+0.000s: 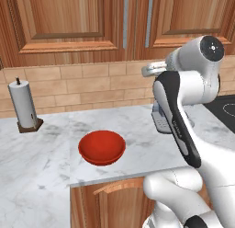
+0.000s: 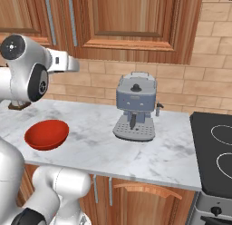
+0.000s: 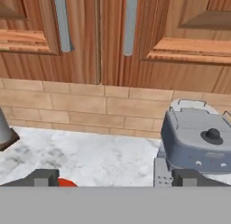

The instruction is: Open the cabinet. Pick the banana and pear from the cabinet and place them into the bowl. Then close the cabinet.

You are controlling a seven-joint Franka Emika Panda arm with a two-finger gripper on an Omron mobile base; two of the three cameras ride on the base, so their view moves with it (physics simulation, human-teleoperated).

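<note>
Pincer point(image 3: 115, 177) agape, bowl point(image 1: 102, 147) empty, cabinet point(image 1: 69, 25) shut

The cabinet point(image 1: 69, 25) is reddish-brown wood with a streaked grain, and its slim handles point(image 3: 63, 22) are grey metal. The wall behind point(image 1: 82, 87) is tan brick in staggered rows with paler joints. The counter point(image 1: 46, 153) is white marble veined with grey. The bowl point(image 1: 102, 147) is plain glossy red. The paper-towel roll point(image 1: 23, 103) is pale grey-white on a dark brown base. The coffee machine point(image 2: 135, 111) is blue-grey with a black knob. The stove point(image 2: 215, 151) is black with thin white rings
</note>
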